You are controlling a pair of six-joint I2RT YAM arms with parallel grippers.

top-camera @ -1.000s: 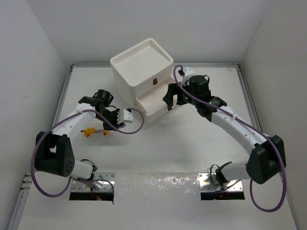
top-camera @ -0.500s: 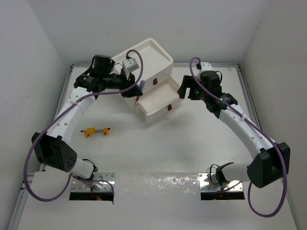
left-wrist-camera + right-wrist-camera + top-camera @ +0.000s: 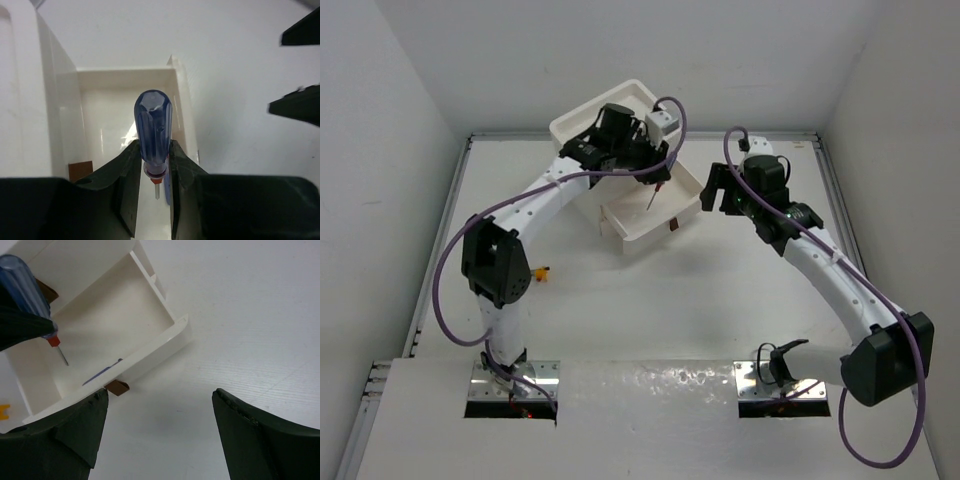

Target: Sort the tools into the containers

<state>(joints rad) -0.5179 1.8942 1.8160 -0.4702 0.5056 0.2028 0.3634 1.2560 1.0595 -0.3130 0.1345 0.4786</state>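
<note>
1. Left gripper [image 3: 153, 148] is clamping the blue screwdriver [image 3: 153, 122] low on its handle, tip pointing down. The shaft is showing between the fingers in the left wrist view.
2. That screwdriver is hanging over the open drawer [image 3: 160, 347], which is sticking out of the white unit [image 3: 582, 128]. Its tip is sitting within the drawer's outline, but whether it is touching the floor is hard to judge.
3. Right gripper [image 3: 157, 430] is standing wide open and holding nothing, near the drawer's front wall and its dark-red handle [image 3: 118, 387].
4. A bluish streak [image 3: 102, 372] is lying on the drawer floor by the front wall, too blurred to name.
5. A yellow bar clamp is lying on the table, well apart from the drawer. The left arm is hiding most of it, and the right wrist view is cutting it off at the edge.
6. The left arm is covering much of the unit's rimmed top.
</note>
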